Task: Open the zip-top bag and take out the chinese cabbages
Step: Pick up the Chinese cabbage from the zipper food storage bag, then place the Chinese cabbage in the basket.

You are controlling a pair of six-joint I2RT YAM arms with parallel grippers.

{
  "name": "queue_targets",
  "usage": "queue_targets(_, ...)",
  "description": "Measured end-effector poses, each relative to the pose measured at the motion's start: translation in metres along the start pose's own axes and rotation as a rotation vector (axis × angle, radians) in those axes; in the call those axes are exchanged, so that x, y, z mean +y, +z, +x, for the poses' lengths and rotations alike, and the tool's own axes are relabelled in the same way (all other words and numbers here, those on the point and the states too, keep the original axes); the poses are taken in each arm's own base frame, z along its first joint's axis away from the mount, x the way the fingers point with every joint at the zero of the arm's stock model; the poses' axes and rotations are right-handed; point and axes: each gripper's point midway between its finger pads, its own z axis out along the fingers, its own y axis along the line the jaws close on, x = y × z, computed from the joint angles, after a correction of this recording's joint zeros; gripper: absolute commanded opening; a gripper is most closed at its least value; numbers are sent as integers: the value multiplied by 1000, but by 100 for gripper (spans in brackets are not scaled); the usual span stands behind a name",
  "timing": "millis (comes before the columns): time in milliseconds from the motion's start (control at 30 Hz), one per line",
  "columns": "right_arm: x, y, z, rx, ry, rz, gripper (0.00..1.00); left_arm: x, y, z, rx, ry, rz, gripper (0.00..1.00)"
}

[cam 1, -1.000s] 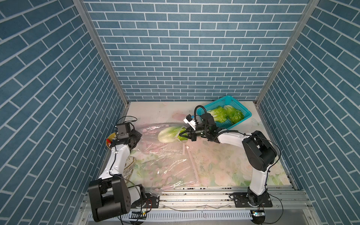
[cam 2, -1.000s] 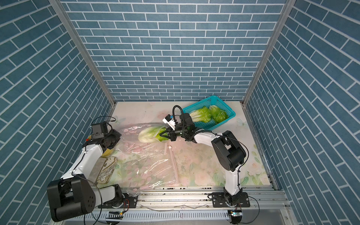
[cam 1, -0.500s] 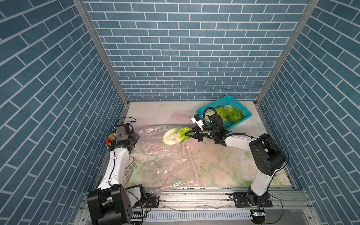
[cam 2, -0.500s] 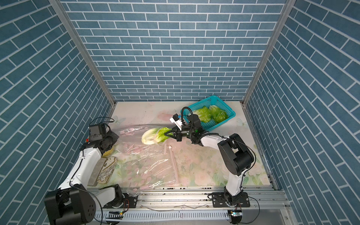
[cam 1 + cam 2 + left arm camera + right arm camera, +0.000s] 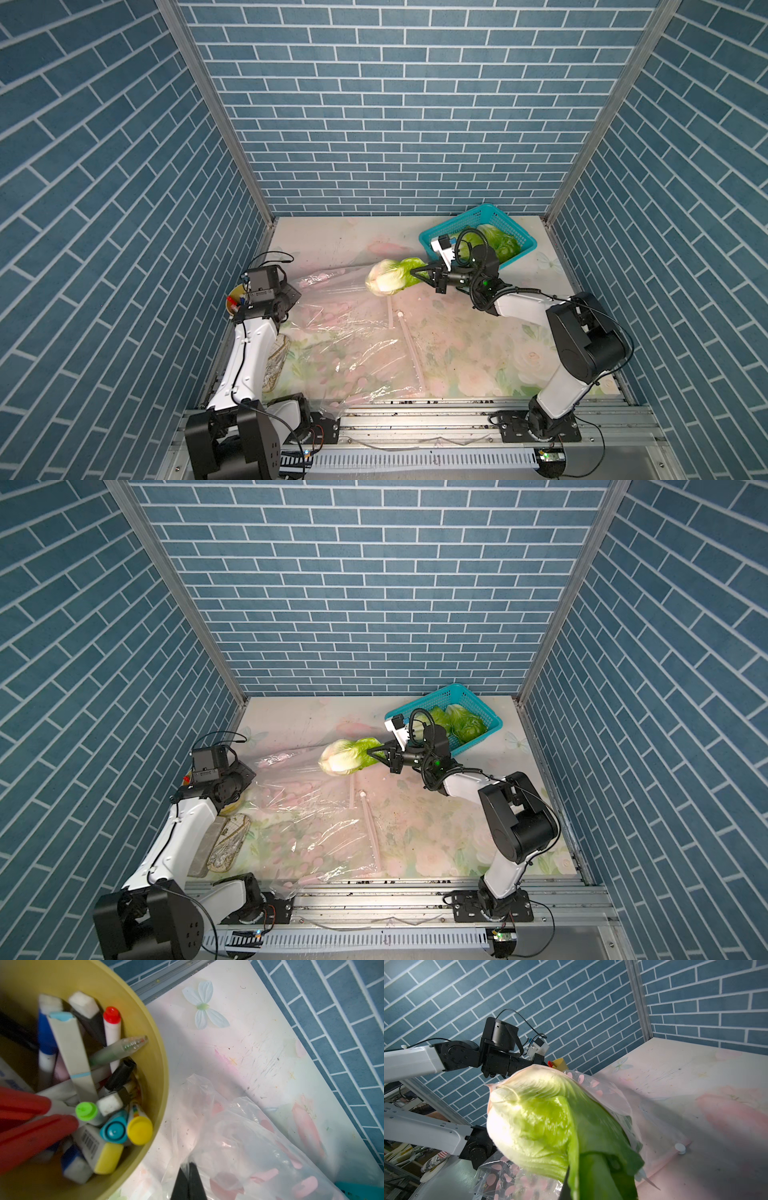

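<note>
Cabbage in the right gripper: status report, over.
Right gripper shut on cabbage, leafy end, at bag mouth. Left gripper shut on bag. Basket path looks open.

Seemingly three cabbages [image 5: 343, 756] [image 5: 438, 720] [image 5: 467, 726], one basket [image 5: 424, 702], one bag [image 5: 316, 812], one cup [image 5: 154, 1053]

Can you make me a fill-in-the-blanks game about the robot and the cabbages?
1. The right gripper holds one cabbage by its ___ leafy end.
2. The teal basket already has ___ cabbages in it.
3. The left gripper pinches the clear bag beside a ___ cup of pens.
Missing words: green, two, yellow.
</note>
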Motion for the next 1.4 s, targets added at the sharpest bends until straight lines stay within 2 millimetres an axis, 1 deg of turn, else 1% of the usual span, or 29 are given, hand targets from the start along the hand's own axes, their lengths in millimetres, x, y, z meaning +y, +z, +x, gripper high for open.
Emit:
queue_targets(67,1,-3,-5,-15,-11,16,0,-1,0,0,1,0,4,0)
queue_targets(167,-2,-8,-11,-44,-25,61,0,0,1,1,-1,0,0,0)
queue_targets(267,-13,-18,-19,-97,-44,144,0,8,2,-2,-21,-5,-33,0)
queue_targets(367,-31,-34,-35,-179,-73,251,0,21,4,-8,-49,-17,-87,0)
queue_targets(500,-49,-51,-60,-290,-88,359,0,27,7,-8,-48,-20,-111,0)
queue_targets(600,-50,-54,-69,-329,-98,381,0,27,8,-7,-44,-19,-113,0)
queue_targets(667,-56,-54,-72,-310,-79,414,0,26,9,-7,-44,-20,-104,0)
queue_targets(700,-59,-52,-73,-285,-73,431,0,24,9,-7,-43,-20,-98,3)
queue_targets(733,-63,-52,-76,-254,-69,461,0,22,9,-7,-44,-20,-88,16)
queue_targets(800,-64,-54,-88,-204,-84,506,0,17,9,-8,-40,-14,-62,51)
queue_targets(867,-58,-64,-106,-156,-128,541,0,11,10,-7,-32,-8,-31,73)
queue_targets(900,-55,-70,-113,-136,-147,556,0,10,10,-6,-28,-7,-21,98)
queue_targets(967,-50,-86,-131,-84,-194,596,0,6,10,-5,-18,2,0,100)
queue_targets(1033,-48,-99,-143,-34,-243,635,0,2,9,-5,-10,10,17,100)
queue_targets(1067,-48,-107,-145,-1,-270,666,0,0,8,-5,-8,16,26,100)
queue_targets(1133,-51,-123,-139,71,-301,719,0,-8,4,-9,-10,32,51,100)
queue_targets(1233,-60,-148,-116,212,-300,769,0,-24,-7,-21,-35,72,100,100)
queue_targets(1300,-68,-170,-102,299,-266,771,0,-36,-16,-29,-56,101,140,100)
queue_targets(1333,-70,-181,-99,323,-241,758,0,-42,-20,-33,-65,115,158,100)
queue_targets(1400,-78,-207,-102,340,-173,729,0,-54,-27,-36,-74,149,196,100)
